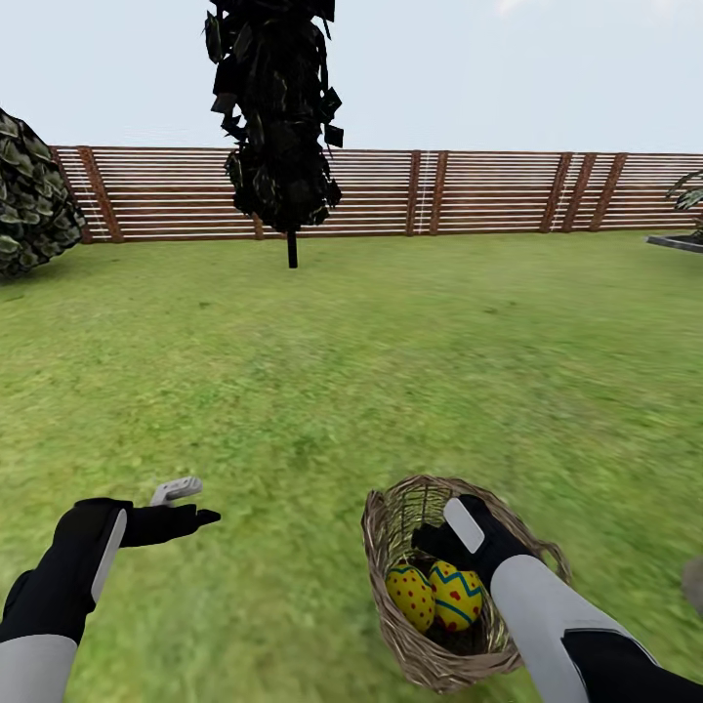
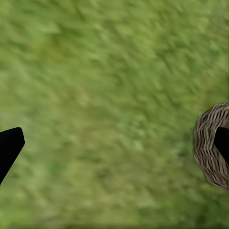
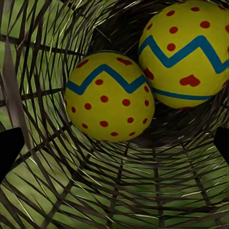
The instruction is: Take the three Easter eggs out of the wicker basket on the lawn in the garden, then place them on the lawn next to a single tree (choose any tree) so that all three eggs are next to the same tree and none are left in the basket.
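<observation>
As right jaws (image 3: 114,145) gape inside wicker basket (image 1: 391,596), lawn (image 1: 293,391) open.

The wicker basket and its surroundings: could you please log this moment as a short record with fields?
wicker basket: lying tilted on the lawn, opening facing up
Easter eggs in view: two, a dotted egg and a zigzag egg, side by side inside the basket
right gripper: reaching into the basket's opening, fingers apart, holding nothing
left gripper: open, above bare grass
background: black conifer, slatted fence
</observation>
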Motion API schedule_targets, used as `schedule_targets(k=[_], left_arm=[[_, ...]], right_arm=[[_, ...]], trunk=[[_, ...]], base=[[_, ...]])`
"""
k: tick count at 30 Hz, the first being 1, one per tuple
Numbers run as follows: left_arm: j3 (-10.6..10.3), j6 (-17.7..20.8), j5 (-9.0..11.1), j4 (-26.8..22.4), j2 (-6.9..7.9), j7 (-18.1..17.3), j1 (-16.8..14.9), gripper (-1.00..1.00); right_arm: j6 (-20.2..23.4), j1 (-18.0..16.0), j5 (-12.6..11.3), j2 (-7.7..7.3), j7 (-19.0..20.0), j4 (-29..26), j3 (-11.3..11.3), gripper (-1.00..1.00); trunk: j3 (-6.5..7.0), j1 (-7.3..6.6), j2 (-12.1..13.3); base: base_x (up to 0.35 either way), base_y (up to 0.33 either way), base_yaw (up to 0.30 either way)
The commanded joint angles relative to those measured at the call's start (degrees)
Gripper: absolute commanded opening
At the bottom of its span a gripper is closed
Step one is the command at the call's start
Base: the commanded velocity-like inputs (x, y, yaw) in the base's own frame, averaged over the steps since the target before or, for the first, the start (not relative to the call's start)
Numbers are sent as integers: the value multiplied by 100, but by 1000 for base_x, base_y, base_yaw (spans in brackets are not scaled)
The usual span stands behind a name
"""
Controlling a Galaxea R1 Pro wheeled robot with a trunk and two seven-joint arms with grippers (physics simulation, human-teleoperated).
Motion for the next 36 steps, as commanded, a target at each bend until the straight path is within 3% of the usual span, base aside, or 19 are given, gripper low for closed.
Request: schedule_targets(k=[1, 15, 29, 36], left_arm=[[8, 23, -39, -4, -1, -45, -4, 100], [-9, 25, -39, -7, -1, -44, -3, 100], [8, 36, -39, -205, -1, -42, -1, 100], [2, 40, -39, -206, -3, -42, -1, 100]], right_arm=[[12, -1, -46, 5, -49, -10, -18, 100], [50, -1, -46, 12, -56, -10, -18, 100], [77, -1, -46, 29, -96, -18, -22, 100], [401, -1, -48, 26, -104, -36, -26, 100]], trunk=[[-5, -1, -2], [-5, -1, -2], [-316, 35, -21], [-316, 35, -21]], base=[[0, 0, 0], [92, 0, 0], [1, 0, 0], [0, 0, 0]])
